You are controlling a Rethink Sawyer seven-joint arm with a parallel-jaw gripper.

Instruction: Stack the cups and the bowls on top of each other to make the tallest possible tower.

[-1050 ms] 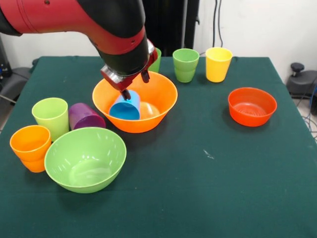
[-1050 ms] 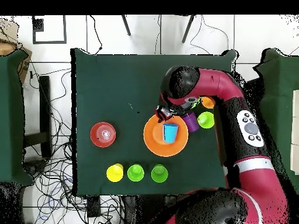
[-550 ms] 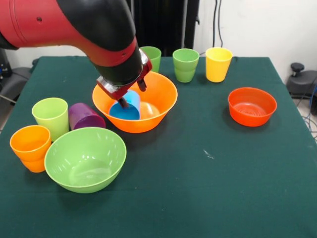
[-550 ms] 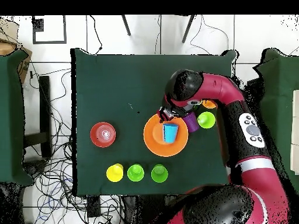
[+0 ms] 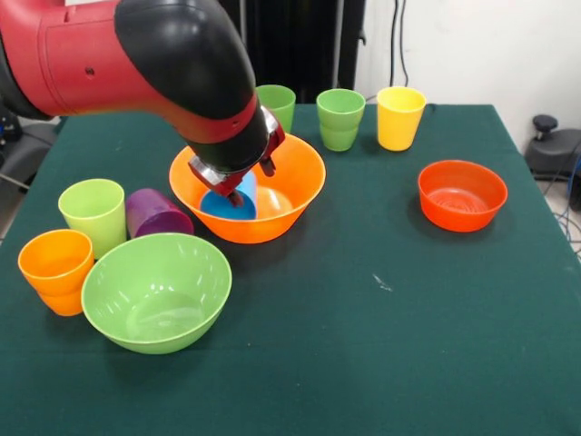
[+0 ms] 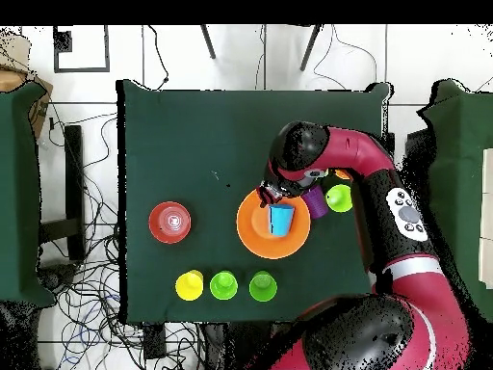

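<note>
Hovering over large orange bowl (image 5: 272, 195): gripper (image 5: 238, 184), fingers straddling blue cup (image 5: 230, 202), closure not discernible. Lying tilted inside bowl, at its 9 o'clock side: the cup, probably being seated as the tower's next tier. Waiting unstacked: remaining cups, bowls.

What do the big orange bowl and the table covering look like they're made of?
The orange bowl looks like glossy moulded plastic: bright light spots shine on its inner wall. The table covering looks like matte dark green cloth, perhaps felt: no shine, soft look, small pale flecks. Neither is certain from looks alone.
</note>
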